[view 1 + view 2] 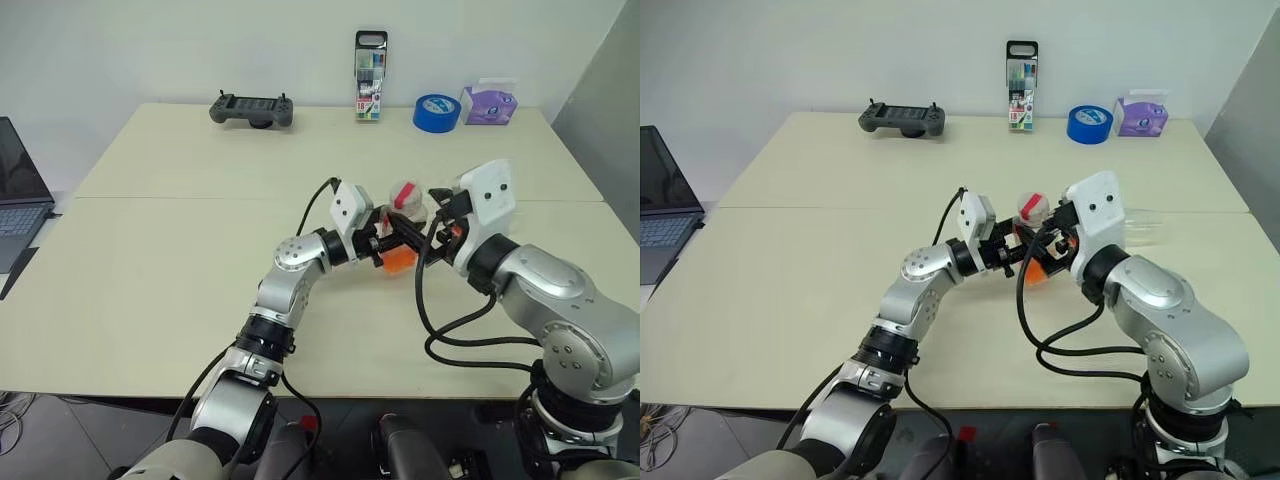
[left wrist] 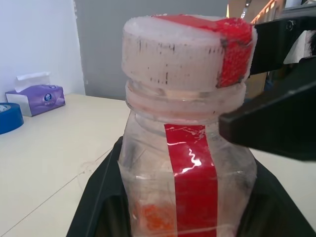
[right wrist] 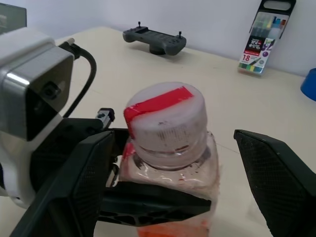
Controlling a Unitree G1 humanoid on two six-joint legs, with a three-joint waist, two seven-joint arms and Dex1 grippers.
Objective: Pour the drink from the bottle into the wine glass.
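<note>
Clear plastic, the small squarish bottle (image 3: 170, 163) with its red-striped white cap (image 3: 165, 118) stands mid-table, pinched by your left gripper (image 1: 385, 243). Your right gripper (image 3: 173, 173) is spread around the cap, fingers at 3 and 9 o'clock. If it twists off-centre, orange drink (image 1: 400, 259) may spill.

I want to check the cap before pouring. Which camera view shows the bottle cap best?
The right wrist view: the cap shows from above, top and side, still on the bottle. The left wrist view gives its side only. Both eye views show it small, between the left gripper and right gripper.
</note>
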